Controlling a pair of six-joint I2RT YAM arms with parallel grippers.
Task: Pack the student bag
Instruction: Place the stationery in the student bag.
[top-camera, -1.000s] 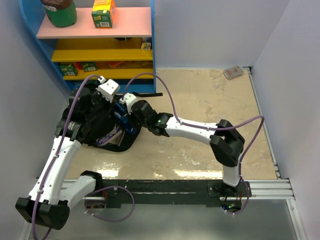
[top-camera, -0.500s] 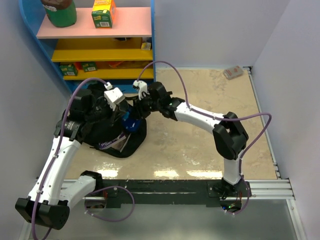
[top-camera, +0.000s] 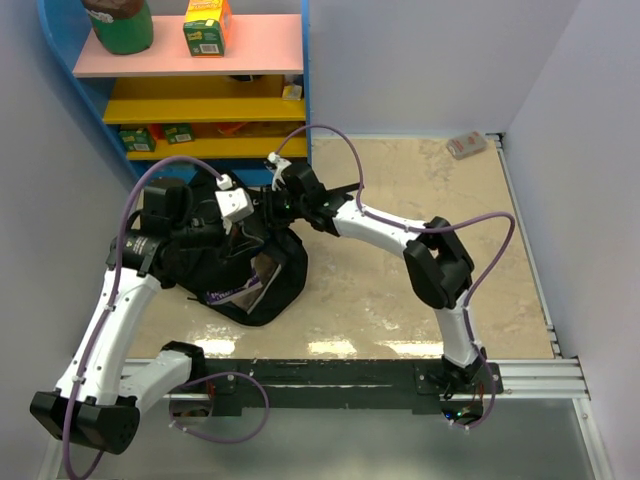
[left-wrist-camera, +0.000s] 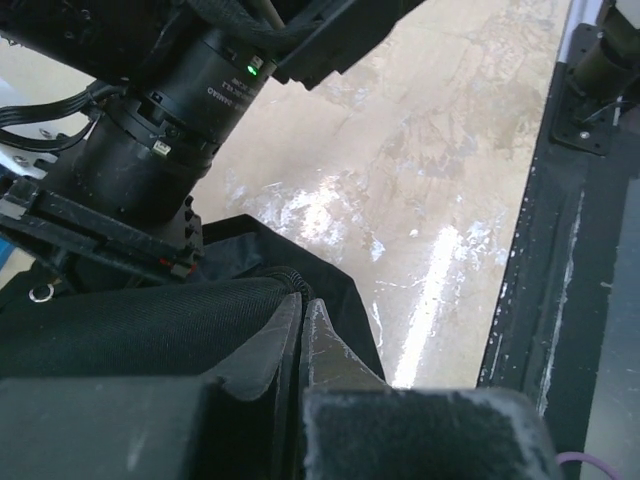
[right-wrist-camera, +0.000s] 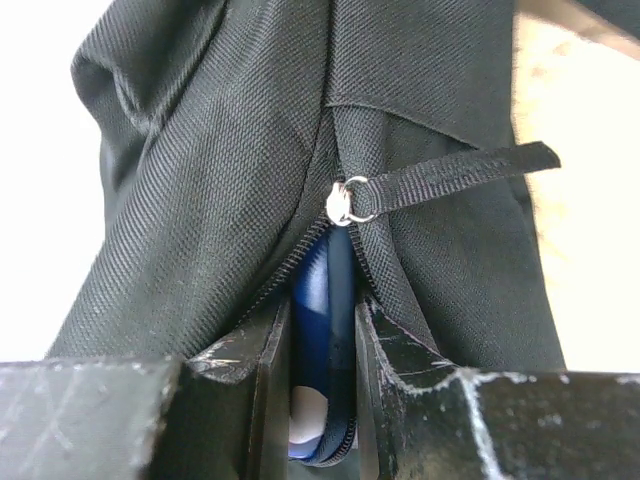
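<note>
Now the right tool (right-wrist-camera: 320, 318) is closed on a blue pencil case (right-wrist-camera: 320, 280). The case sits in the zip gap of the student bag (right-wrist-camera: 200, 170). A zip pull (right-wrist-camera: 352, 203) hangs just above it. The left tool (left-wrist-camera: 301, 310) is pinched shut on the bag's edge. The black bag lies on the desk (top-camera: 430, 190), near the left side, just in front of a shelf (top-camera: 250, 50).

No text reads clearly: white print on the black cylindrical arm joint (left-wrist-camera: 190, 110) (upside down) blurs; the yellow carton's (top-camera: 207, 27) label too small
</note>
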